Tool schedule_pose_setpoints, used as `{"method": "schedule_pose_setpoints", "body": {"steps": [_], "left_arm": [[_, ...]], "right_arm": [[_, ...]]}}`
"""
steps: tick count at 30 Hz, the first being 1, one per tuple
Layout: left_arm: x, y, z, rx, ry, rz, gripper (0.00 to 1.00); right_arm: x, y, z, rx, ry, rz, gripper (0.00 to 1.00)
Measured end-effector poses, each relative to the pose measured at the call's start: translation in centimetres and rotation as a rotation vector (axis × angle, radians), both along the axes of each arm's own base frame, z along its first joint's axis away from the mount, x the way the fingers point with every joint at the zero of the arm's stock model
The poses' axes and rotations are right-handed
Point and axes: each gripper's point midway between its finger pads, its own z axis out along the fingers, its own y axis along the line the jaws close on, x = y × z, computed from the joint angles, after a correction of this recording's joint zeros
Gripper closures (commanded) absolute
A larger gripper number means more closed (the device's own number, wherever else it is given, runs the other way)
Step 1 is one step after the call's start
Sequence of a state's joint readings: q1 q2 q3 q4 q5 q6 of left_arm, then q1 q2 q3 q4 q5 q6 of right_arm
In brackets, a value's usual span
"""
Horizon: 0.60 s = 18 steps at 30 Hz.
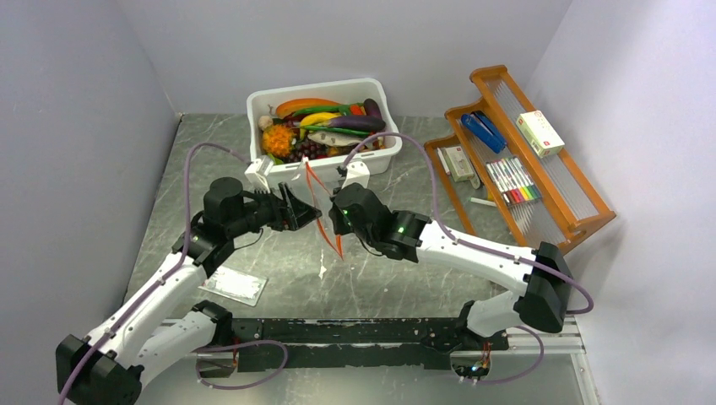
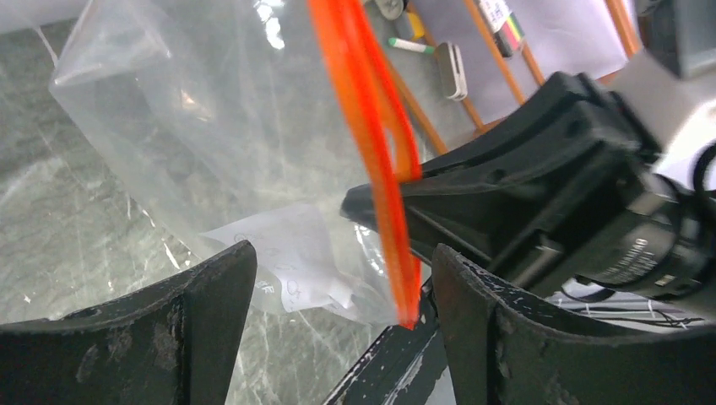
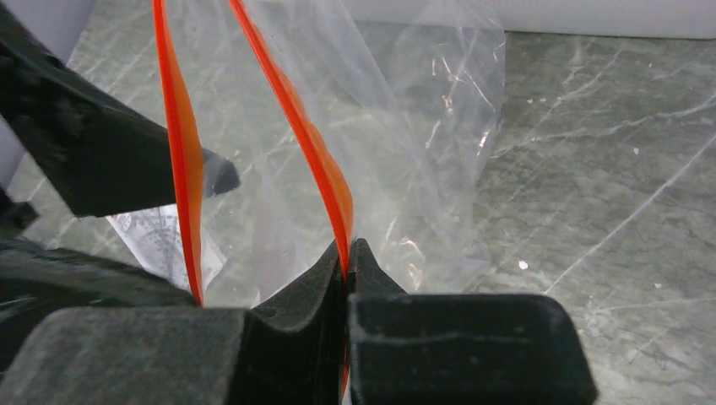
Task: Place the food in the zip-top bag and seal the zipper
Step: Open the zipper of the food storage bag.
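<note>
The clear zip-top bag (image 2: 211, 126) hangs in the air between my two grippers, its mouth open; it also shows in the right wrist view (image 3: 405, 126). Its orange-red zipper (image 1: 322, 211) runs as two separated strips (image 3: 181, 169). My right gripper (image 3: 348, 253) is shut on one strip. My left gripper (image 2: 338, 261) is open, with the other strip (image 2: 371, 126) hanging between its jaws, close to the right finger (image 2: 507, 337). A white label (image 2: 287, 253) shows through the bag. The food (image 1: 321, 126), with the orange pineapple (image 1: 277, 139) and dark grapes (image 1: 308, 150), lies in the white tub (image 1: 371, 164) behind the bag.
A wooden rack (image 1: 583, 207) at the right holds markers (image 1: 515, 181), a blue stapler (image 1: 483, 131) and a small box (image 1: 540, 133). A flat white card (image 1: 232, 285) lies on the marble table near the left arm. Grey walls close in on the left, back and right.
</note>
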<state>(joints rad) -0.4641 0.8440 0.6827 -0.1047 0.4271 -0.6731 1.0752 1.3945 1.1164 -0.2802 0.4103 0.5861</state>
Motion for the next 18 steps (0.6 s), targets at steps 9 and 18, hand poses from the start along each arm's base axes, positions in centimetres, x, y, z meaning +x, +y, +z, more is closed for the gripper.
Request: {"method": "schedule_pose_setpoints", "body": {"steps": [9, 18], "left_arm": [[1.3, 0.3, -1.3, 0.033, 0.023, 0.053, 0.38], [3.0, 0.9, -4.6, 0.114, 0.095, 0.124, 0.46]], "right_arm": [[0.3, 0.8, 0.8, 0.035, -0.025, 0.004, 1.00], [-1.0, 2.9, -0.8, -0.034, -0.039, 0.054, 1.00]]}}
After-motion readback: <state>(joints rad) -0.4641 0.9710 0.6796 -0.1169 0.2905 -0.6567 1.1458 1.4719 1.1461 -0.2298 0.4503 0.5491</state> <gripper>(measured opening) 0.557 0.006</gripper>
